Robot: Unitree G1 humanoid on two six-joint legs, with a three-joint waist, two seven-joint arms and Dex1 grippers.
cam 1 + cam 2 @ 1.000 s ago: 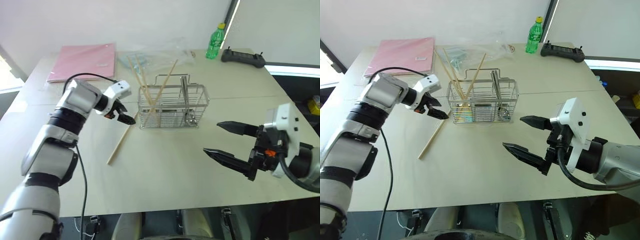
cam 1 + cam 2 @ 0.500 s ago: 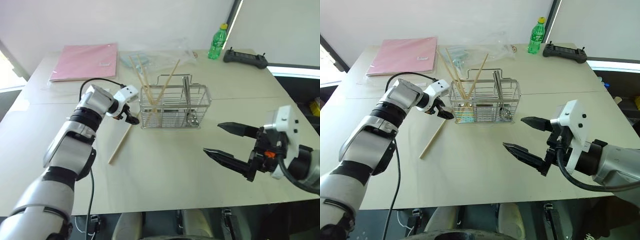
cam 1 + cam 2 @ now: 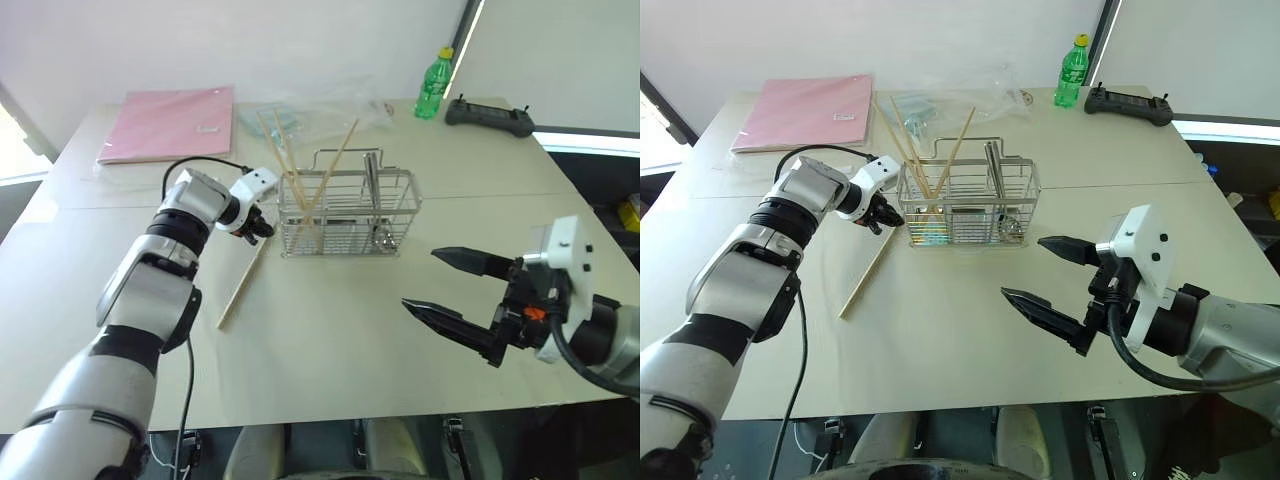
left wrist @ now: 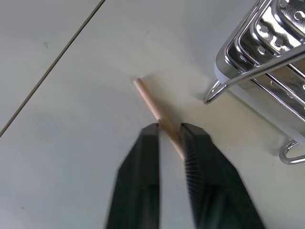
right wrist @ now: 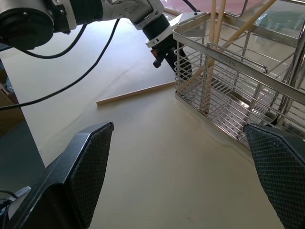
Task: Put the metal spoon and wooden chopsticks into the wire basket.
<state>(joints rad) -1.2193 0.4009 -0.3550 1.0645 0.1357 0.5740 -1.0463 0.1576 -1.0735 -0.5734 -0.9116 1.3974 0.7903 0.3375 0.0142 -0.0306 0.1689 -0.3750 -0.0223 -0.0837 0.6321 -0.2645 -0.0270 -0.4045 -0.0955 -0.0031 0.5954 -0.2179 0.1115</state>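
1 pale wooden chopstick (image 4: 157,110) lies pinched between the left gripper (image 4: 169,132) ribbed black fingers, beside the shiny wire basket (image 3: 345,215); right gripper (image 3: 440,282) gapes wide.

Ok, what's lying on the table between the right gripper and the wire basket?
Nothing: in the left eye view, bare table runs from the open right gripper up to the wire basket.

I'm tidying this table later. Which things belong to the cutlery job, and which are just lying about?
Job:
- wire basket, with three chopsticks and the metal spoon standing in it
- last chopstick on the table, left claw shut on its end

Lying about:
- pink folder
- green bottle
- black controller
- clear plastic bag
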